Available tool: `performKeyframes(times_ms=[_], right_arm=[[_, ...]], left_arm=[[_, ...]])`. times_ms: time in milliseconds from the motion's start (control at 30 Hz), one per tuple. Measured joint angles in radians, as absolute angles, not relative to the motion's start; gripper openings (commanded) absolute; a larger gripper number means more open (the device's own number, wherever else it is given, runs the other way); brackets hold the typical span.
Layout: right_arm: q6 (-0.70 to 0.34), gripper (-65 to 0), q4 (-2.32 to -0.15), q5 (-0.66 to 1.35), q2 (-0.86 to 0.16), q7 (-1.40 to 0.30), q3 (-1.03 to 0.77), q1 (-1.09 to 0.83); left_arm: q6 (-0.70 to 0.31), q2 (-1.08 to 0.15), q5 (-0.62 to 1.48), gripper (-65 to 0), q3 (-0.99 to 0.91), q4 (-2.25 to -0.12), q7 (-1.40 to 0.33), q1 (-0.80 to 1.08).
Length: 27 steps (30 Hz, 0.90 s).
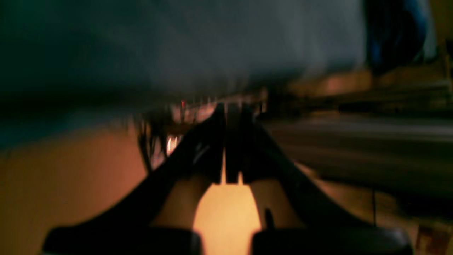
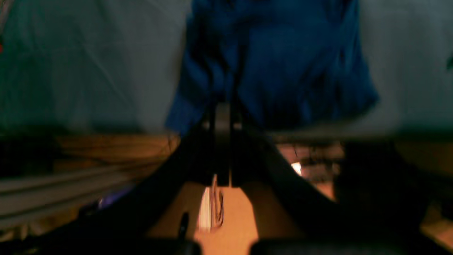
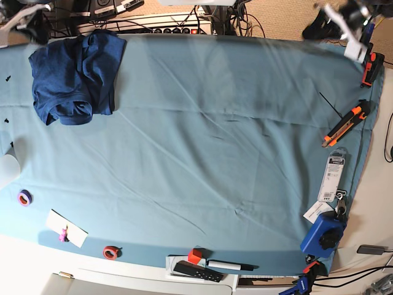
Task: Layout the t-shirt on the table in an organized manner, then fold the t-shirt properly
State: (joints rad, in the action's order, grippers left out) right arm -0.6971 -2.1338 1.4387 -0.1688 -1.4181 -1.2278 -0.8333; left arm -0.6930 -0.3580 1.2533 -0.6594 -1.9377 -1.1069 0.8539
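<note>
My right gripper [image 2: 223, 141] hangs past the far edge of the surface [image 3: 215, 123], off its far-left corner in the base view, and my right wrist view is badly smeared. The jaws there look pressed close together with only a thin slit between them, holding no cloth that I can make out. Just beyond those jaws, across the edge, lies the t-shirt [image 3: 77, 77], a crumpled dark blue heap on the teal cloth near that same corner; in my right wrist view the shirt fills the area straight ahead of the jaws.

My left gripper [image 1: 231, 141] hangs off the far-right corner, well apart from the shirt, which shows only as a dark blue patch far off to one side of those jaws. They too appear closed on nothing, though blur hides the tips.
</note>
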Motion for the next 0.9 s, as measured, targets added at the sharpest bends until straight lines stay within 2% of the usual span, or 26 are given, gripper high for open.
performKeyframes(times_ms=[133,267,433,533,667,833,900], right_arm=[[-0.697,-65.0,-2.134,1.438,-0.173,-1.414,-1.171,-0.913],[-0.698,-65.0,-2.101,1.359,-0.205,-1.402,-0.974,-0.992],[-0.698,-65.0,-1.823,1.063,-0.319,-1.390,-0.662,-1.009],[-0.699,-65.0,-1.576,0.905,-0.387,-1.266,-0.500,-0.961],[-0.695,-65.0,-1.227,0.786,-0.435,-1.138,-0.342,-0.801],[-0.693,-65.0,-0.840,0.637,-0.440,-0.880,-0.165,-0.581],[-0.693,-65.0,-0.717,0.567,-0.434,-0.743,-0.076,-0.499]], left_arm=[[-0.693,-0.423,1.256,-65.0,-0.656,-1.935,-1.141,0.953],[-0.693,-0.504,1.262,-65.0,-0.656,-1.902,-1.137,1.031],[-0.694,-0.636,1.254,-65.0,-0.586,-1.776,-1.110,1.101],[-0.690,-0.712,1.133,-65.0,-0.437,-1.649,-0.973,1.114],[-0.690,-0.752,0.894,-65.0,-0.165,-1.477,-0.674,1.037],[-0.690,-0.705,0.546,-65.0,0.128,-1.274,-0.341,0.796],[-0.595,-0.646,0.435,-65.0,0.214,-1.190,-0.277,0.698]])
